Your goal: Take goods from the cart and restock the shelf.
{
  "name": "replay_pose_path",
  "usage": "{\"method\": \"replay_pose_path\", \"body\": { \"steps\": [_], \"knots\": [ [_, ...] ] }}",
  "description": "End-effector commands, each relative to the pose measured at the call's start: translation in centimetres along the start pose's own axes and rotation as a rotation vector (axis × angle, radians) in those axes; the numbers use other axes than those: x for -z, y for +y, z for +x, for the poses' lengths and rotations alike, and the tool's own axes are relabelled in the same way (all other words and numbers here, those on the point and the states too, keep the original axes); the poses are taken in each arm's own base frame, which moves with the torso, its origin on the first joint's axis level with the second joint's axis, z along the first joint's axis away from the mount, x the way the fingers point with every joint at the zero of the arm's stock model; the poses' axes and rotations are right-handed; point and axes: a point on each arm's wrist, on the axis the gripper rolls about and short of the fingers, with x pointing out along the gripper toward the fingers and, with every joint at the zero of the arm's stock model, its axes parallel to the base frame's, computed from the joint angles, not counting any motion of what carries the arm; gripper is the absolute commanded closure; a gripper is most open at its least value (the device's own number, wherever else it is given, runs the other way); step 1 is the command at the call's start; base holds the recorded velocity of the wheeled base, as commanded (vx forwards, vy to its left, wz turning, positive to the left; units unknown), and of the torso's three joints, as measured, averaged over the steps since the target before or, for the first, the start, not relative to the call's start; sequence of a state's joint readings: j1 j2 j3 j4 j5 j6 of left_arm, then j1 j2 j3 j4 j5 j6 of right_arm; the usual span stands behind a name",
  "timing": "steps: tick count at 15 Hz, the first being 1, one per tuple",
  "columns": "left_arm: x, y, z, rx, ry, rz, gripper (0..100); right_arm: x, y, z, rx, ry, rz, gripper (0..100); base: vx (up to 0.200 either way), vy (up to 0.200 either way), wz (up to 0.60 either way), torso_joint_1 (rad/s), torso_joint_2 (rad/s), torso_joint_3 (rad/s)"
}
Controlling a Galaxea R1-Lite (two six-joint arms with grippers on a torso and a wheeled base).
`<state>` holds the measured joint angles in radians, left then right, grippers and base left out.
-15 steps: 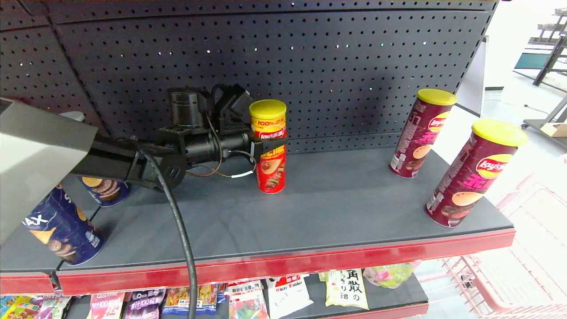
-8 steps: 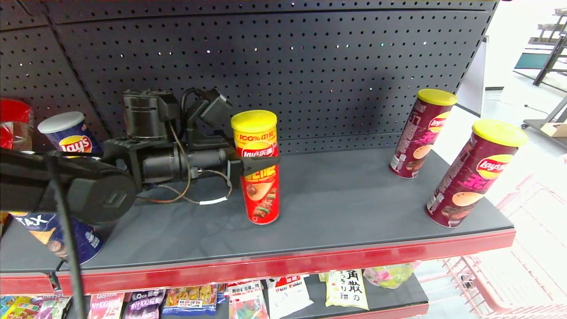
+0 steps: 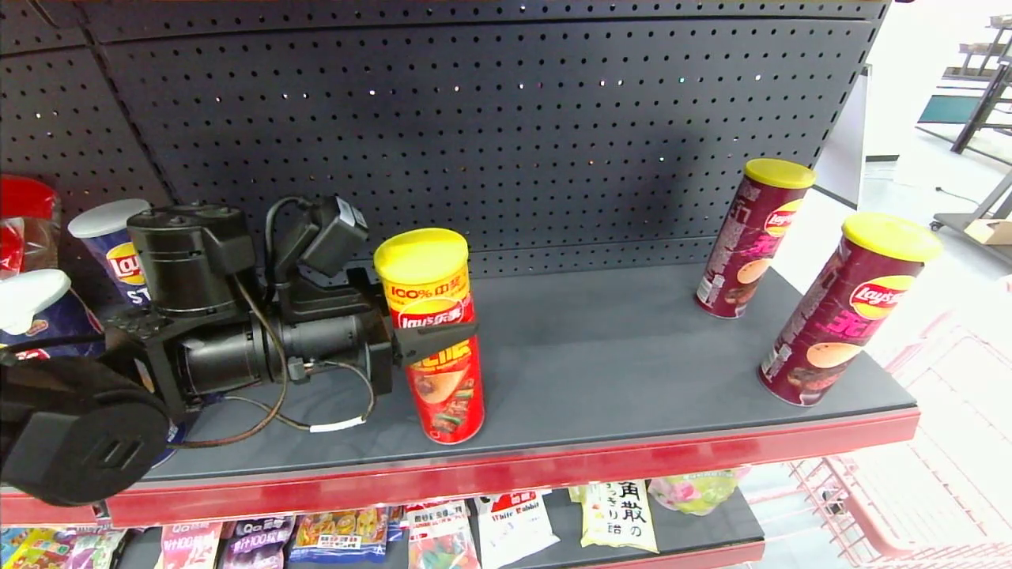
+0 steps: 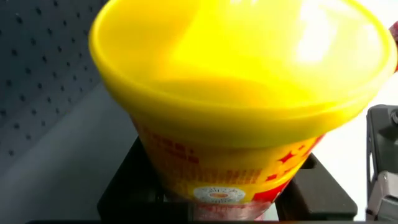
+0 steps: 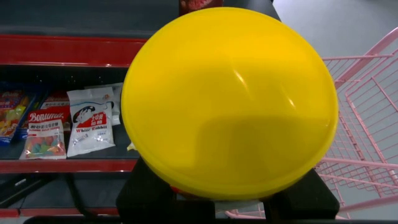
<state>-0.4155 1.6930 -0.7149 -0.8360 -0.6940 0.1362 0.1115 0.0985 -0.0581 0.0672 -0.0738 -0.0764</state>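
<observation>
Right now the long grey shelf (image 3: 601, 356) with its pegboard back (image 3: 506, 118) takes up most of what is in front of the robot, and the pink cart (image 3: 933, 474) sits low at the near right. The left fingers (image 3: 435, 336), reaching in from the left, are clamped around the middle of a red can (image 3: 447, 395) with a yellow lid. The can stands upright, its long axis vertical and its base right at the shelf's near edge; I can't tell if it actually rests on the surface. I'd say setting it down is the left arm's job, since the can is already in its grasp. Bare shelf lies to its right, with two maroon cans (image 3: 751, 245) well apart at the far right. Blue cans (image 3: 118, 245) crowd the left behind the arm. The right fingers (image 5: 155, 196) grip a second yellow-lidded can (image 5: 230, 99) above the lower shelf's snack packets (image 5: 90, 127).
</observation>
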Motion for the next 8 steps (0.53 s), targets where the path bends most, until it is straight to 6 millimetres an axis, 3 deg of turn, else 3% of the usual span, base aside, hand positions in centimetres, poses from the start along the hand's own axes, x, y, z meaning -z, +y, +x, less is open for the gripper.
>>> {"method": "replay_pose_path", "body": {
  "steps": [1, 8],
  "knots": [
    [0.6, 0.1, -0.2, -0.007, 0.011, -0.010, 100, 0.0, 0.0, 0.0, -0.001, 0.001, 0.000, 100, 0.000, 0.000, 0.00, 0.000, 0.00, 0.000],
    [1.5, -0.5, -0.6, 0.001, 0.011, -0.011, 100, 0.0, 0.0, 0.0, -0.001, 0.001, -0.002, 100, 0.000, 0.000, 0.00, 0.000, 0.00, 0.000]
  ]
}}
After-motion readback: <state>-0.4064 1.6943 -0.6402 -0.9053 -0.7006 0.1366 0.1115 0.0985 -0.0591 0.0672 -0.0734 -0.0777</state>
